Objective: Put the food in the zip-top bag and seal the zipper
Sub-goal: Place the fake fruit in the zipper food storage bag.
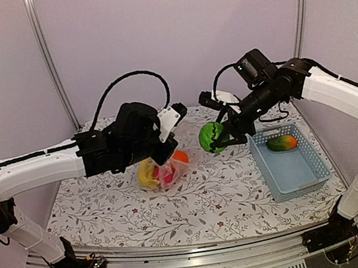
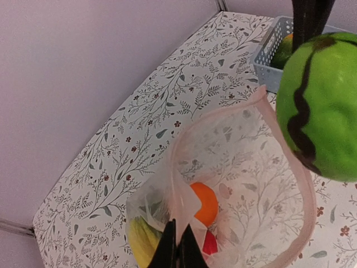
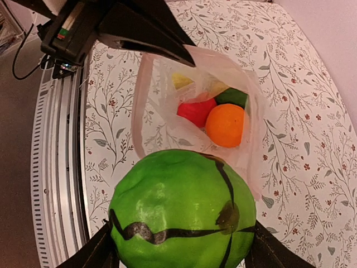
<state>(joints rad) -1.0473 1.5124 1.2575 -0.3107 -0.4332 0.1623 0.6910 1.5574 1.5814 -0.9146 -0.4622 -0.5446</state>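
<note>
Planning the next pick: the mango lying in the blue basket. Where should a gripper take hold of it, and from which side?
Grip the mango across its narrow middle, coming straight down from above. It lies flat on its side near the far end of the basket, and the lattice walls would likely block any sideways approach.
</note>
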